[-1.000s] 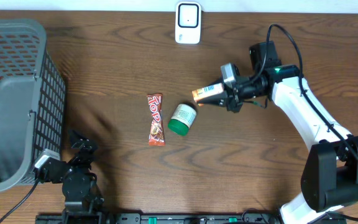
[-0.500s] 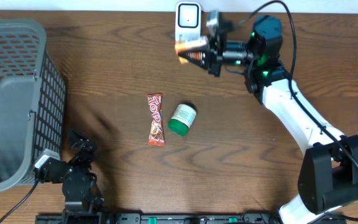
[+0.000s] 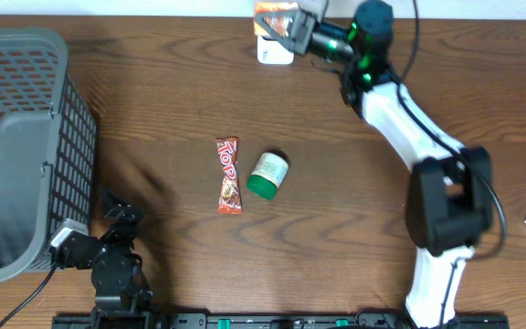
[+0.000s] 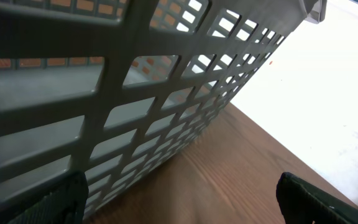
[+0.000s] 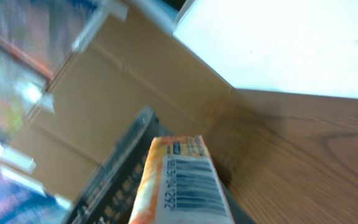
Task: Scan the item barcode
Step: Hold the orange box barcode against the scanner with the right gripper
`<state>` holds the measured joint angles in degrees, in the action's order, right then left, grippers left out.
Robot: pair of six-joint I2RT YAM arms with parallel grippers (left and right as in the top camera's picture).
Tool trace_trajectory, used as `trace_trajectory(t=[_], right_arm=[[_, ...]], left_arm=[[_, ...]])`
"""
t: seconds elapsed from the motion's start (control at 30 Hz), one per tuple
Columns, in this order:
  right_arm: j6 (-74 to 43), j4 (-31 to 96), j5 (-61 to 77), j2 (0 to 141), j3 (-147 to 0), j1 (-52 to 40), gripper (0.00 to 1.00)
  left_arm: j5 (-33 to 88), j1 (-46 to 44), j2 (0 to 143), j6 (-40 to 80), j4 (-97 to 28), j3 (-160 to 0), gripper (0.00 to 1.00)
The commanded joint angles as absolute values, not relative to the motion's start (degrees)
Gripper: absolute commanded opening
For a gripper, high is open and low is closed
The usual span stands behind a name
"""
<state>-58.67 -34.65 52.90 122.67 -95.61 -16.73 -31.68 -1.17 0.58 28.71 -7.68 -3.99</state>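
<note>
At the far edge of the table (image 3: pixel 153 91), you see the right gripper (image 3: pixel 298 29) pinching an orange packet (image 3: pixel 275 15) tight. The packet hangs just over the white scanner (image 3: pixel 275 55). Your right wrist view shows the barcode (image 5: pixel 190 183) on the packet, facing the camera. Down by the near edge, the left gripper (image 3: pixel 115 215) sits beside the basket (image 3: pixel 16 137) with its fingers (image 4: pixel 55 202) spread wide and nothing in them. A candy bar (image 3: pixel 229 175) and a green-lidded jar (image 3: pixel 268 175) lie side by side mid-table.

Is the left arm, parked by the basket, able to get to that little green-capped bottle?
Probably yes: the left gripper is open and empty, and only the candy bar lies between it and the bottle, though it faces the basket.
</note>
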Motion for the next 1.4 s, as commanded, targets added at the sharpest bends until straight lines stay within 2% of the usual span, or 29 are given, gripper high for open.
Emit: trace_trajectory(t=[0.0, 0.17, 0.37, 1.03, 1.2, 1.37], right_arm=[[-74.4, -34.9, 52.1, 128.9, -104.5, -15.5, 0.01], [-90.3, -34.9, 50.9, 138.5, -112.9, -13.9, 0.01], [-111.3, -33.5, 50.8, 146.1, -114.1, -13.4, 0.01], [-110.1, -33.9, 46.3, 148.3, -114.3, -17.1, 0.01], [-117.0, -33.8, 43.7, 148.3, -114.3, -17.5, 0.02], [-117.5, -33.2, 37.0, 148.3, -114.3, -17.9, 0.01]], left_arm=[[-32.6, -1.0, 0.2, 28.6, -9.0, -3.0, 0.97], [-32.6, -1.0, 0.2, 28.6, -9.0, -3.0, 0.97], [-32.6, -1.0, 0.2, 28.6, -9.0, -3.0, 0.97], [-32.6, -1.0, 0.2, 28.6, -9.0, -3.0, 0.97], [-32.6, -1.0, 0.2, 28.6, -9.0, -3.0, 0.97], [-32.6, -1.0, 0.2, 28.6, -9.0, -3.0, 0.97]])
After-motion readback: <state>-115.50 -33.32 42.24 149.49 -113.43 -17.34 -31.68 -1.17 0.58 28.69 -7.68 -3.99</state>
